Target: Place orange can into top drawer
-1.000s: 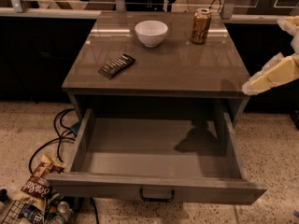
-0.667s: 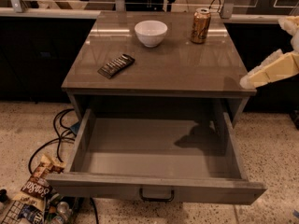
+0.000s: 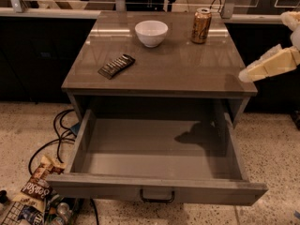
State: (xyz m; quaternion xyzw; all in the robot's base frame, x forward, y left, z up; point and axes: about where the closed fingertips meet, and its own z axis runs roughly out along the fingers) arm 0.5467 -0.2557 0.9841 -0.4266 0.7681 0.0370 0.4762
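Note:
The orange can stands upright at the back right of the cabinet top. The top drawer is pulled wide open below, its inside bare, with a dark handle on its front panel. My gripper comes in from the right edge at the level of the cabinet top's right front corner, well in front of and to the right of the can. It holds nothing that I can see.
A white bowl stands at the back middle of the top, left of the can. A dark flat packet lies front left. Cables and snack bags lie on the floor at the left.
My gripper has moved slightly left, toward the cabinet's right edge. The can, bowl and drawer have not moved.

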